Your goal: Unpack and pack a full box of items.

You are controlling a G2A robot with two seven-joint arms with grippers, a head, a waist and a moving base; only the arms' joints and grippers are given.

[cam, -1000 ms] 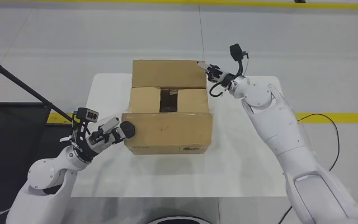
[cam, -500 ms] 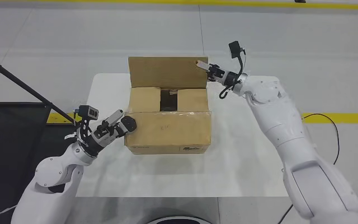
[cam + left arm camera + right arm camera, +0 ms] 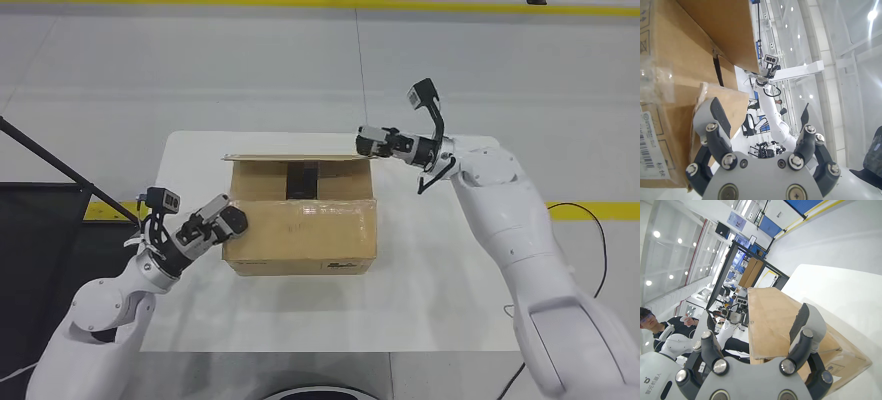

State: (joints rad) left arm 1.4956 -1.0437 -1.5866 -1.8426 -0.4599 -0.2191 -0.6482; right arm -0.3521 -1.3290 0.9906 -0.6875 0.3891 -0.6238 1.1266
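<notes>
Brown cardboard box (image 3: 300,240) sits in the middle of the white tabletop (image 3: 430,290), and both arms are on its long flaps. The right gripper (image 3: 368,140) is at the right corner of the far flap (image 3: 290,158), which stands nearly upright. Its jaws are apart, the cardboard runs between them, and one pad (image 3: 800,321) lies on the flap's face. The left gripper (image 3: 228,222) waits at the near left corner, jaws apart too, one finger (image 3: 721,115) against the taped near flap (image 3: 728,102).

This looks like flap work to close the lid. The far flap should go over first, turned about its crease and not dragged, or the whole box will slide. The left arm can steady the near wall meanwhile.

The two short side flaps (image 3: 258,180) are already folded in, with a dark gap (image 3: 301,180) between them. A black slanted pole (image 3: 50,160) and a dark floor mat (image 3: 40,230) lie left of the tabletop, right beside the left arm.
</notes>
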